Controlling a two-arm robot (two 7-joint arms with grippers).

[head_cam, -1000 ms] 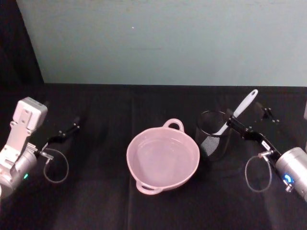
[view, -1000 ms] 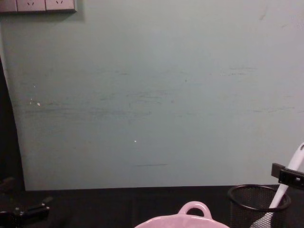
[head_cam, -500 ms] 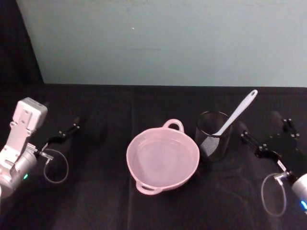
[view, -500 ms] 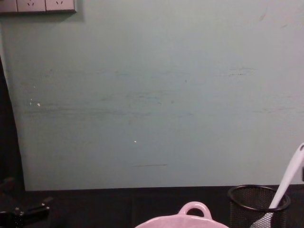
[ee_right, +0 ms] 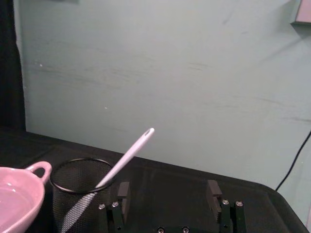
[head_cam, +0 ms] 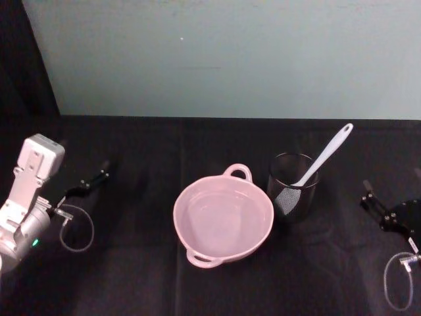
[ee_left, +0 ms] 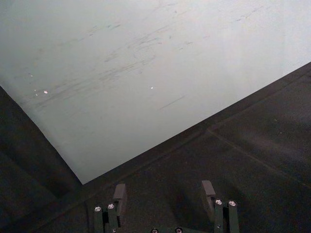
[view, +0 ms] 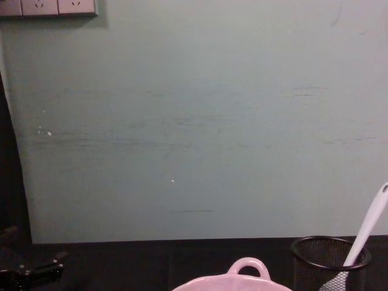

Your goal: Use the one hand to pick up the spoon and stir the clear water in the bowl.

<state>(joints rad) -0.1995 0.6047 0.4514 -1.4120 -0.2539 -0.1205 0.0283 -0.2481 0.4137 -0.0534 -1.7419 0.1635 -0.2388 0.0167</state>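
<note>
The pale pink bowl (head_cam: 223,220) holds clear water and sits at the table's middle; its loop handle (view: 247,267) shows in the chest view. The white spoon (head_cam: 323,157) leans in a black wire-mesh cup (head_cam: 293,194) just right of the bowl, handle pointing up and to the right. My right gripper (head_cam: 370,199) is at the far right edge, well clear of the spoon. In the right wrist view it (ee_right: 167,199) stands open and empty, with the spoon (ee_right: 127,156), the cup (ee_right: 77,194) and the bowl (ee_right: 14,194) beyond it. My left gripper (head_cam: 102,174) rests open at the left.
A black cloth (head_cam: 145,276) covers the table, and a pale green wall (head_cam: 223,59) stands behind it. Grey cable loops (head_cam: 75,230) hang by each wrist. Wall sockets (view: 48,6) sit high on the left.
My right gripper has drawn back from the spoon's handle toward the right edge, empty. The spoon stays leaning in the mesh cup. The left arm has not moved.
</note>
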